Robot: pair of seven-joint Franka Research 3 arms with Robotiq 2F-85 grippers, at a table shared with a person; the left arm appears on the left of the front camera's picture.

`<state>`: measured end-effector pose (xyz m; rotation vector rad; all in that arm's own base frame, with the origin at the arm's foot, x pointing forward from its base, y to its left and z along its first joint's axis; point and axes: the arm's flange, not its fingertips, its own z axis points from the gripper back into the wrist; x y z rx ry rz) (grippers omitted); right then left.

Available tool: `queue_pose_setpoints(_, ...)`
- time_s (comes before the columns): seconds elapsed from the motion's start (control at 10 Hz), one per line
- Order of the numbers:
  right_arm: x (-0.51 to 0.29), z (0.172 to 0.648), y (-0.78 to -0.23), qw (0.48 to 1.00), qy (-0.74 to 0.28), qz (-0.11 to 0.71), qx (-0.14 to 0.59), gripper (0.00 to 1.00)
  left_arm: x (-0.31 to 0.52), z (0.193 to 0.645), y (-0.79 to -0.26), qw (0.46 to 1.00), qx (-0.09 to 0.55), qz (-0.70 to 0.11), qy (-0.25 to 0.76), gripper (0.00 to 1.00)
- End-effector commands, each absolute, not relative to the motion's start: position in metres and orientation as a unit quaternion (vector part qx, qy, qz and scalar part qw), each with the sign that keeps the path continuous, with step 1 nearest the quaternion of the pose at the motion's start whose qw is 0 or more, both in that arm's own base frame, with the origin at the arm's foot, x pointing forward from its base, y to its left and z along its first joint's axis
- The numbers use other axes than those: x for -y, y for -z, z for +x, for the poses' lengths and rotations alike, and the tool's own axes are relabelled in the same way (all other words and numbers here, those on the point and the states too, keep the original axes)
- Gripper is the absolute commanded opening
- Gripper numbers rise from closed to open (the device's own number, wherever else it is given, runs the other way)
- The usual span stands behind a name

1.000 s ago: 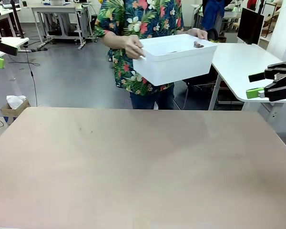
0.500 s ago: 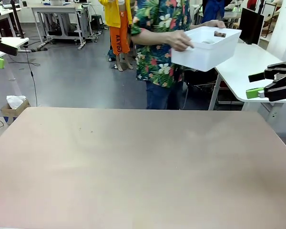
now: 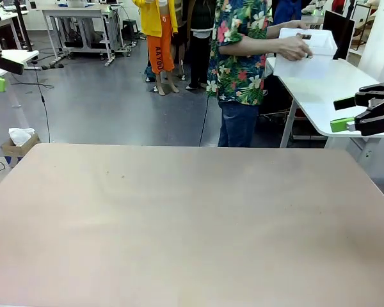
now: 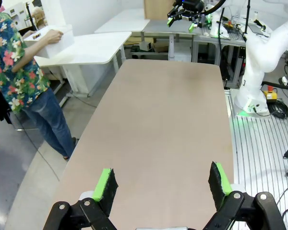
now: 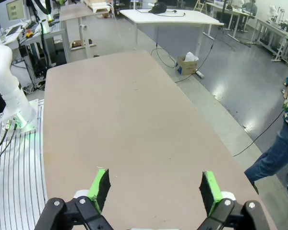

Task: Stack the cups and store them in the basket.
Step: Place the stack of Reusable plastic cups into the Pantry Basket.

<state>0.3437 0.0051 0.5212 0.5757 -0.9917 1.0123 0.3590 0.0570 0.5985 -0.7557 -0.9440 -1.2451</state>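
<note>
Beyond bare beige worktop [image 3: 192, 224], white rectangular plastic basket [image 3: 305, 56] carried off for storage; both tools [image 4: 163, 186] [image 5: 154, 189] spread wide, idle.

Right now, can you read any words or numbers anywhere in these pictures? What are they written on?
No text can be read for certain.
Orange shorts on a figure far behind the table: dark letters run down one leg, too small and blurred to read.
The basket in the person's hands, the table and both grippers: no print.
</note>
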Motion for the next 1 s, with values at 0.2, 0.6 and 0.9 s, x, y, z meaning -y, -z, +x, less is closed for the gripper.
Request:
queue_pose_setpoints(0.2, -0.0067, 0.3472, -0.5229, 0.716, -0.453, 0.267, 0.459, 1.00, -0.0557, 0.3592, -0.6026, 0.642, 0.421, -0.340, 0.544, 1.00)
queue_pose_setpoints(0.6, -0.0067, 0.3472, -0.5229, 0.716, -0.453, 0.267, 0.459, 1.00, -0.0557, 0.3592, -0.6026, 0.642, 0.421, -0.340, 0.544, 1.00)
queue_pose_setpoints(0.9, -0.0067, 0.3472, -0.5229, 0.716, -0.453, 0.267, 0.459, 1.00, -0.0557, 0.3592, -0.6026, 0.642, 0.421, -0.340, 0.544, 1.00)
